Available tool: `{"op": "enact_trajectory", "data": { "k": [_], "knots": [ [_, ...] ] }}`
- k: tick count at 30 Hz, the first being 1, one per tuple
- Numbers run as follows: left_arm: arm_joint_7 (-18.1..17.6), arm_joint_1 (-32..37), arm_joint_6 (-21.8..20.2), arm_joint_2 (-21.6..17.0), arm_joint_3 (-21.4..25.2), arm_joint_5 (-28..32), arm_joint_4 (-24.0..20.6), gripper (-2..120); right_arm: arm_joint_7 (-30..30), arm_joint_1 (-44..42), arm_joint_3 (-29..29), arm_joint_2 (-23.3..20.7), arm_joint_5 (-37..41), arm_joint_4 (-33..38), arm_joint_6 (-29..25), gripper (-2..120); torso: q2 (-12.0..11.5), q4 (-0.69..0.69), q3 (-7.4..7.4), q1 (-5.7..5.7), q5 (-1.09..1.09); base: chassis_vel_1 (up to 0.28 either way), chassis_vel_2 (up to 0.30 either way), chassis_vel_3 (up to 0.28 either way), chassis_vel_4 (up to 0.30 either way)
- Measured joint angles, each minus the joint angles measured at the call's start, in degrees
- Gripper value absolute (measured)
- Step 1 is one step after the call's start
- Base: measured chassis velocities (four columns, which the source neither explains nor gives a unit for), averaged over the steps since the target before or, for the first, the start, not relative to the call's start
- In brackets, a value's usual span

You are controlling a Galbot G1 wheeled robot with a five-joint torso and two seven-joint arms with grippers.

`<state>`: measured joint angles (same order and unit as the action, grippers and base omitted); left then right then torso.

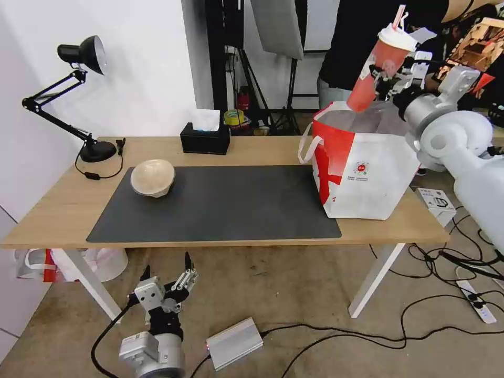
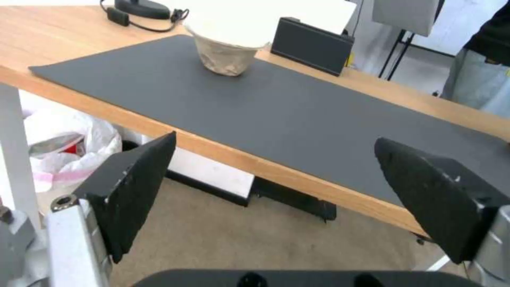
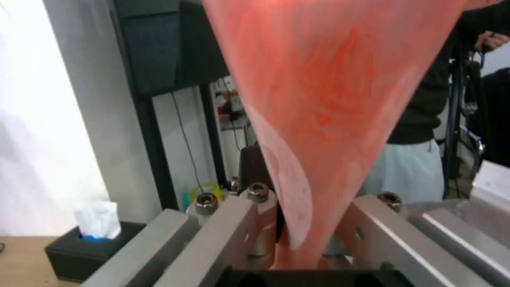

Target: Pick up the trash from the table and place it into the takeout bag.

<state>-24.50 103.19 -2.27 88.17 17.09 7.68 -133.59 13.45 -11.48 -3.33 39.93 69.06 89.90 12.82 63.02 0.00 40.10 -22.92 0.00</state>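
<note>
Left pincer (image 1: 167,274) spread wide, low before the table (image 1: 52,210), beige bowl (image 1: 153,178) upright on the grey mat (image 1: 226,205), right pincer (image 1: 386,73) pinching the red cup (image 1: 379,65), tilted above the open takeout bag (image 1: 362,168) at the table's right end.

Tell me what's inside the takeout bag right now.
The takeout bag stands open on the table, with silvery lining visible near its mouth. Its walls hide the bottom, so any contents can't be seen. The right gripper holds the red cup above the opening.
</note>
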Motion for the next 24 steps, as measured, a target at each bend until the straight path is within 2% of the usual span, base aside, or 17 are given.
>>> {"op": "enact_trajectory", "data": {
  "k": [13, 24],
  "knots": [
    [0.00, -0.13, 0.00, -0.34, 0.31, 0.18, -0.21, 100, -0.68, -1.25, -2.49, 2.32, -3.34, -5.48, -0.09, 3, 0.00, 0.00, 0.00, 0.00, 0.00, 0.000, 0.000, 0.000, 0.000],
    [-0.01, -0.20, 0.01, -1.12, 0.25, 0.32, -0.21, 100, -0.15, -1.67, -3.72, 3.53, -4.17, -6.80, -0.18, 3, 0.00, 0.00, 0.00, 0.00, 0.00, 0.000, 0.000, 0.000, 0.000]
  ]
}}
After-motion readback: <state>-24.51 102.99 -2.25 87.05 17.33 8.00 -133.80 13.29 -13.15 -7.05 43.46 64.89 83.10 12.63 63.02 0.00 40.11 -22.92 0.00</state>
